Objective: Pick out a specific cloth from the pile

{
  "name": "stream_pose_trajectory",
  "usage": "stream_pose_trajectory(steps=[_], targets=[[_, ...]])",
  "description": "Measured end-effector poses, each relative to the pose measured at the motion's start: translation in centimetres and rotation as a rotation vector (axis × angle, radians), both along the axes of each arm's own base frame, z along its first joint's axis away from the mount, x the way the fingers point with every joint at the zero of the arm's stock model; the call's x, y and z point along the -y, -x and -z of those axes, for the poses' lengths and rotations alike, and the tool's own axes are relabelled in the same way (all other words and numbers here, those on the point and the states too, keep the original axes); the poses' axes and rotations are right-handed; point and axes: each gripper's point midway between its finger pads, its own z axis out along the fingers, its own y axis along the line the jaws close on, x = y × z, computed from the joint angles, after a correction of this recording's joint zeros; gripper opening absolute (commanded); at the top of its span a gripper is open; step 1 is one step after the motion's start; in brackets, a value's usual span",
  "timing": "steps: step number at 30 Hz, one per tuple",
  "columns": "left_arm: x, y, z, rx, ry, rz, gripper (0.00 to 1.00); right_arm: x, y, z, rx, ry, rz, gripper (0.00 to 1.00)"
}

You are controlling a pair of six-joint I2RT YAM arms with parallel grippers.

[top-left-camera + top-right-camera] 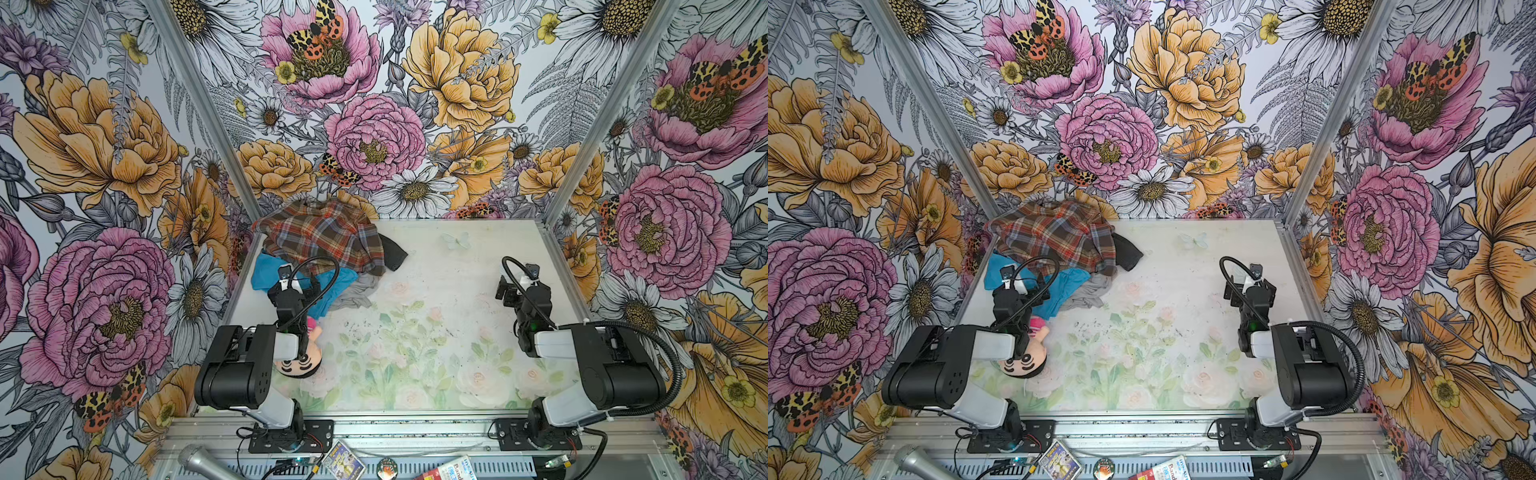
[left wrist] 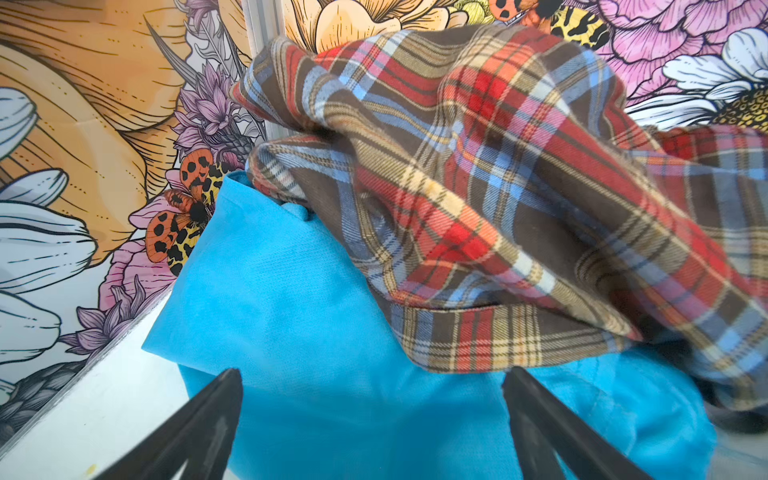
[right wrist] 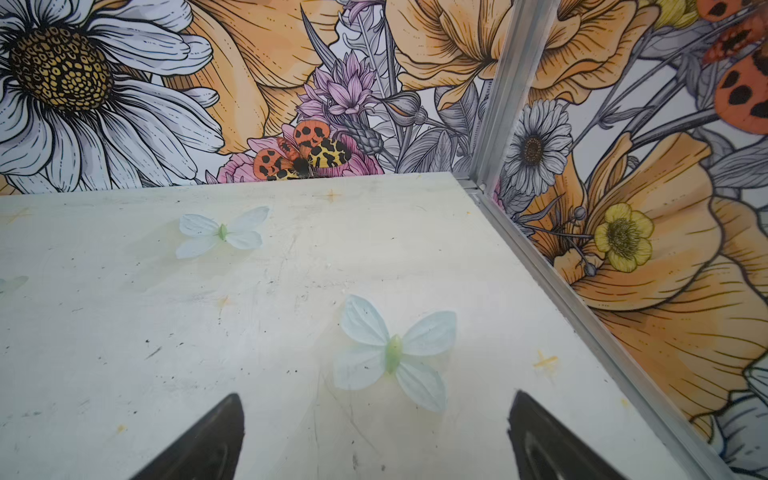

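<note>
And here's the pile (image 1: pixel 328 253) of soft garments, with the big brown-orange-blue plaid flannel shirt (image 1: pixel 322 235) sprawled over the top of it. That shirt is our landmark.

The plain bright turquoise-blue soft cloth (image 2: pixel 316 324) lies tucked under the shirt's near hem and spills out from it toward the robot and to the robot's left. In the left wrist view the plaid hem drapes right over the blue fabric.

The left gripper (image 2: pixel 372 374) hangs over that exposed blue patch, just on the near side of the plaid shirt. Its two black fingers (image 2: pixel 216 411) are spread wide with nothing clamped between them. Whether the tips touch the fabric, I can't tell.

A crumpled light grey garment (image 1: pixel 359 289) sits against the shirt's near right corner, touching the blue cloth. A dark, near-black piece (image 1: pixel 395 254) pokes out from the shirt's right edge.

Nearer the robot than the shirt, half under the left arm, lies a round-headed plush doll (image 1: pixel 297 363) with black hair and a bit of pink.

Well off to the right of the plaid shirt, the right gripper (image 3: pixel 376 395) hovers above the pale, floral-printed table (image 1: pixel 449 282). Its fingers are wide apart and empty, and a pale green-and-white butterfly (image 3: pixel 392 353) figure lies on the surface just ahead of its fingertips.
</note>
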Motion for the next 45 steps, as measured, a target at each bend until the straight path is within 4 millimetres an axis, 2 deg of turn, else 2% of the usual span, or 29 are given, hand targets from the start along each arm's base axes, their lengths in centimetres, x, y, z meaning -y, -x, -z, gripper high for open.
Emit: stream_pose_trajectory(steps=[45], targets=[[0.74,-0.31,0.28,-0.015,0.011,0.072,0.99,0.00,-0.05,0.04,0.000,-0.012,-0.016,0.99]])
